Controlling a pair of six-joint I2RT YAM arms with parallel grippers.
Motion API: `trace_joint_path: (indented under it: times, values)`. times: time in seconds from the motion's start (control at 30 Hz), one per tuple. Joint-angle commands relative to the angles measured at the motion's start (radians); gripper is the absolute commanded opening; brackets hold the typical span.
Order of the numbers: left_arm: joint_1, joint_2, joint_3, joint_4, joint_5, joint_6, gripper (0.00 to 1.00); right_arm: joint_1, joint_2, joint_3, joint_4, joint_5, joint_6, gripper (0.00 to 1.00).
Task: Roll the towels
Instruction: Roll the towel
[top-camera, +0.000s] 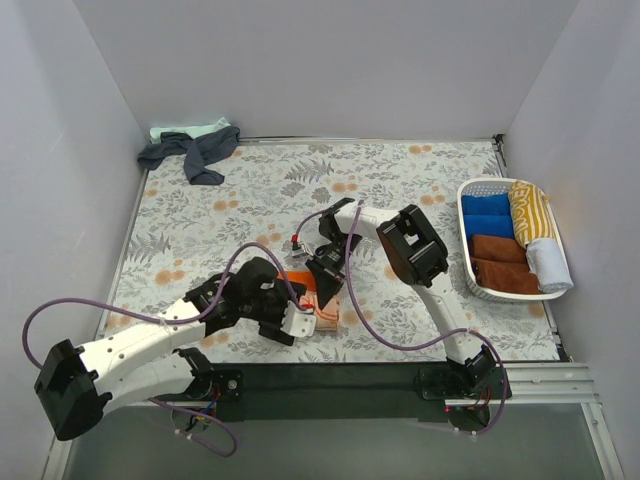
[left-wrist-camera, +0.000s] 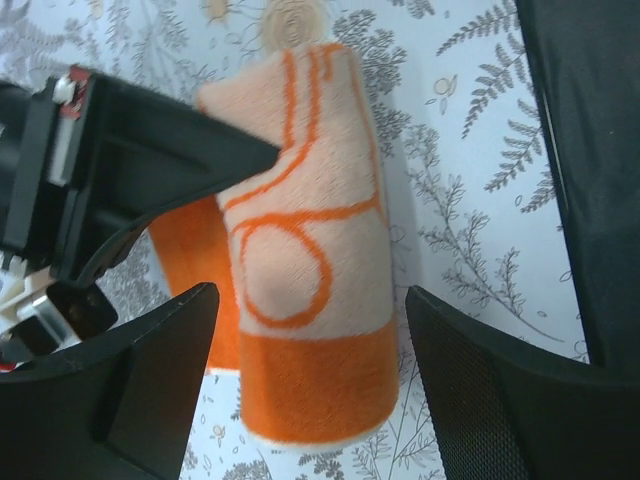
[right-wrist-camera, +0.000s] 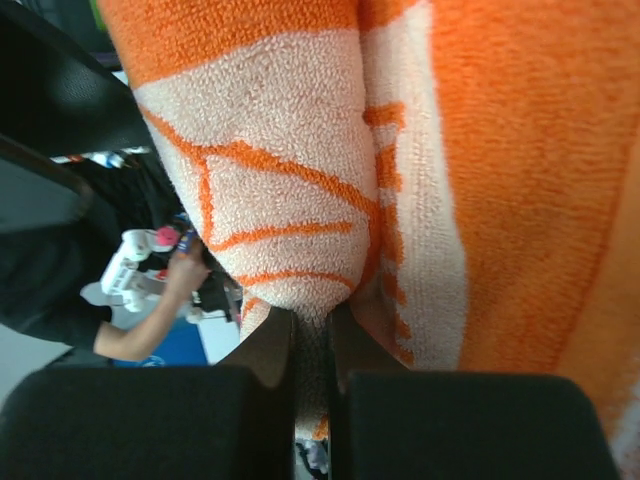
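**Orange towel folded near the front edge, right gripper pinching it**

The orange towel (top-camera: 326, 318) (left-wrist-camera: 300, 260) (right-wrist-camera: 500, 150) lies folded on the floral cloth (top-camera: 420, 190), close to the cloth's near edge and roughly midway between the two arm bases. Its pale, orange-lined face is outward, and a solid orange band runs round one end.

The right gripper (top-camera: 325, 280) (right-wrist-camera: 312, 330) has its jaws drawn almost together on a fold of the towel's terry. In the left wrist view one of its black fingers touches the side of the towel.

The left gripper (top-camera: 300, 322) (left-wrist-camera: 312, 300) is released. Its fingers (left-wrist-camera: 150, 380) are spread wide and straddle the towel, with bare cloth showing between the towel and the other finger.

Behind the towel, much of the cloth is open. At the far left corner the navy towel (top-camera: 195, 152) sprawls unrolled, with the mint towel (top-camera: 190, 131) behind it against the back wall.

The basket (top-camera: 465, 255) sits at the right edge, well apart from the grippers. It holds rolled blue towels (top-camera: 487, 215), brown towels (top-camera: 500, 262), a yellow-striped towel (top-camera: 530, 210) and a pale grey towel (top-camera: 548, 262).
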Motion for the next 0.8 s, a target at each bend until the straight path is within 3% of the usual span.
trace_joint_path:
  times: [0.0, 0.2, 0.4, 0.63, 0.77]
  values:
    - [-0.104, 0.035, -0.013, 0.051, -0.114, -0.035, 0.71, -0.004, 0.097, 0.019, 0.057, 0.211, -0.009, 0.01]
    - [-0.123, 0.118, -0.064, 0.126, -0.202, -0.055, 0.7, -0.012, 0.134, 0.049, 0.06, 0.24, -0.007, 0.01]
    - [-0.123, 0.225, -0.053, 0.129, -0.213, -0.056, 0.5, -0.012, 0.111, 0.066, 0.088, 0.276, -0.007, 0.05]
    - [-0.123, 0.357, 0.026, 0.051, -0.196, -0.064, 0.22, -0.032, 0.043, 0.092, 0.131, 0.368, 0.031, 0.37]
    - [-0.099, 0.409, 0.111, -0.09, -0.103, -0.061, 0.05, -0.099, -0.012, 0.161, 0.14, 0.426, 0.062, 0.44]
